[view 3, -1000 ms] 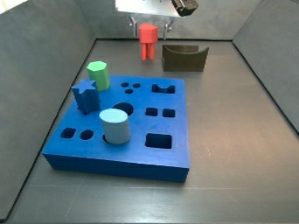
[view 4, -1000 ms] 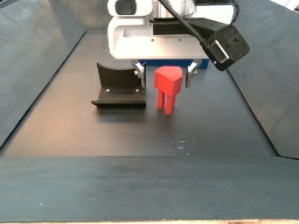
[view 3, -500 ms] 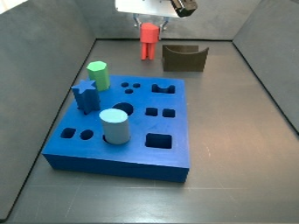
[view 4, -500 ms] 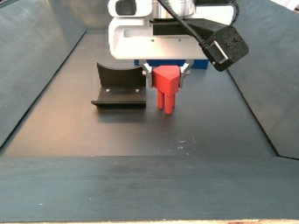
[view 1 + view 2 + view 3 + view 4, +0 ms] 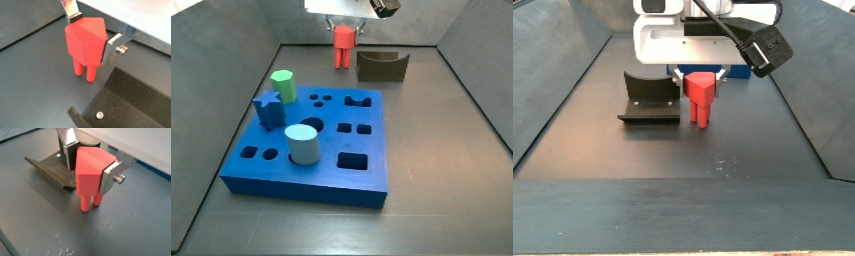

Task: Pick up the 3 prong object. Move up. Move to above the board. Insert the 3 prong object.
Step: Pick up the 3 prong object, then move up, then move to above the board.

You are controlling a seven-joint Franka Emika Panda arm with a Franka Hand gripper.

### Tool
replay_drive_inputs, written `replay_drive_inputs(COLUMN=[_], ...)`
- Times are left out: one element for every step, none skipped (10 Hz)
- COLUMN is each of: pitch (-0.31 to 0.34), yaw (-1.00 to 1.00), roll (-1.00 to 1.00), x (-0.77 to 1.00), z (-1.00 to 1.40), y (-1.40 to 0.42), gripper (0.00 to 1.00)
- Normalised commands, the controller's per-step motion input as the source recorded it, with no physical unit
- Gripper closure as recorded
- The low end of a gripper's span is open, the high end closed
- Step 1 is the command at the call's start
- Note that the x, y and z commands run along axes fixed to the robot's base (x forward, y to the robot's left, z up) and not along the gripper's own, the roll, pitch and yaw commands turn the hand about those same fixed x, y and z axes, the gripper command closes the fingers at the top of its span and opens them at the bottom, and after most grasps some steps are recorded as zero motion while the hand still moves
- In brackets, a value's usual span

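Red plastic fills both wrist views: the 2 prong object (image 5: 85, 42) sits clamped by its blocky head between the two silver fingers (image 5: 111, 175) of the gripper (image 5: 89, 159), upright, thin legs pointing down at the dark floor. Whether the leg tips touch the floor or hang just clear of it cannot be told from these close views.

The wrist views show the grip itself: flat plates pressed against opposite faces of the head, with a screw head visible on one plate. In a wrist view the fixture (image 5: 52, 166) lies just beside the piece, its dark bracket partly behind a finger.

What the wrist views miss, a side view supplies: the board (image 5: 310, 145) lies toward the near end of the floor, well apart from the gripper (image 5: 342, 26), which is up by the far wall. On the board stand a green hexagonal peg (image 5: 283, 86), a blue star-shaped piece (image 5: 267, 109) and a pale cylinder (image 5: 302, 143); several holes in its top are open. Another side view shows the red piece (image 5: 702, 96) hanging under the white gripper body, next to the fixture (image 5: 648, 98), with only a sliver of blue behind.

Compared with a second ago, the peg sits at about the same height in both side views; board and fixture have not shifted.
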Motion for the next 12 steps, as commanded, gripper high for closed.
replay_drive_inputs(pitch=[0.000, 0.000, 0.000, 0.000, 0.000, 0.000, 0.004, 0.034, 0.037, 0.040, 0.041, 0.260], yaw=[0.00, 0.00, 0.00, 0.00, 0.00, 0.00, 0.04, 0.03, 0.03, 0.02, 0.02, -0.04], roll=[0.00, 0.00, 0.00, 0.00, 0.00, 0.00, 0.00, 0.00, 0.00, 0.00, 0.00, -0.23], x=[0.00, 0.00, 0.00, 0.00, 0.00, 0.00, -0.01, -0.04, -0.03, -0.03, -0.02, -0.26], z=[0.00, 0.00, 0.00, 0.00, 0.00, 0.83, 0.83, 0.64, 0.54, 0.31, 0.19, 1.00], y=[0.00, 0.00, 0.00, 0.00, 0.00, 0.00, 0.03, 0.02, 0.02, 0.01, 0.01, 0.02], gripper=[1.00, 1.00, 1.00, 1.00, 1.00, 1.00, 1.00, 1.00, 1.00, 1.00, 1.00, 1.00])
